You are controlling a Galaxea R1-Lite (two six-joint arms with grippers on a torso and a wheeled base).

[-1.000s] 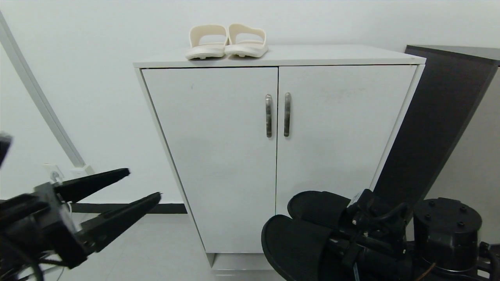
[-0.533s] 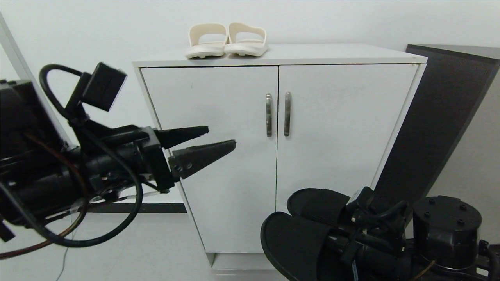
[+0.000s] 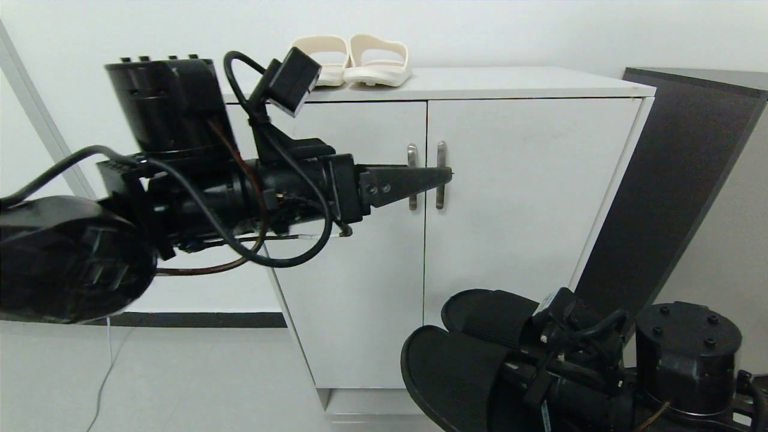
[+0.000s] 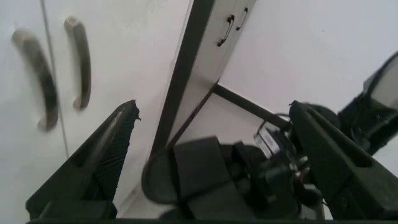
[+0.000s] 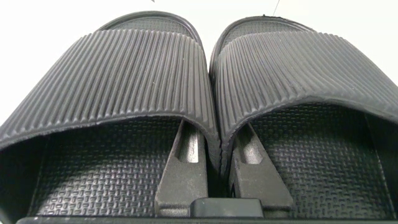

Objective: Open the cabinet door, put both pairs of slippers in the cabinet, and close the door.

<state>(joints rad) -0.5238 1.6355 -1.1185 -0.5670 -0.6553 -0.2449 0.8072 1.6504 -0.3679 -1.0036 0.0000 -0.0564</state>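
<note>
My left gripper (image 3: 449,174) is up in front of the white cabinet (image 3: 528,180), level with the middle of its two handles. In the head view its tips lie across the left door handle (image 3: 413,201) and end right at the right door handle (image 3: 441,195); I cannot tell from there whether they touch the metal. In the left wrist view the left gripper (image 4: 213,109) is spread wide with nothing between its fingers (image 4: 112,155), and both handles sit off to the outer side of one finger, not inside the gap. Both cabinet doors are shut.

The pair of black slippers (image 3: 462,372) hangs low in front of the right-hand door, held side by side. In the right wrist view the right gripper (image 5: 217,134) has one finger under each ribbed strap of the black slippers (image 5: 124,68), pinching the two adjoining inner edges together.

The cream slippers (image 3: 378,63) sit on the cabinet top toward its left end, well above the left gripper, one of them partly hidden behind the wrist camera. A dark panel (image 3: 672,180) stands against the cabinet's right side.
</note>
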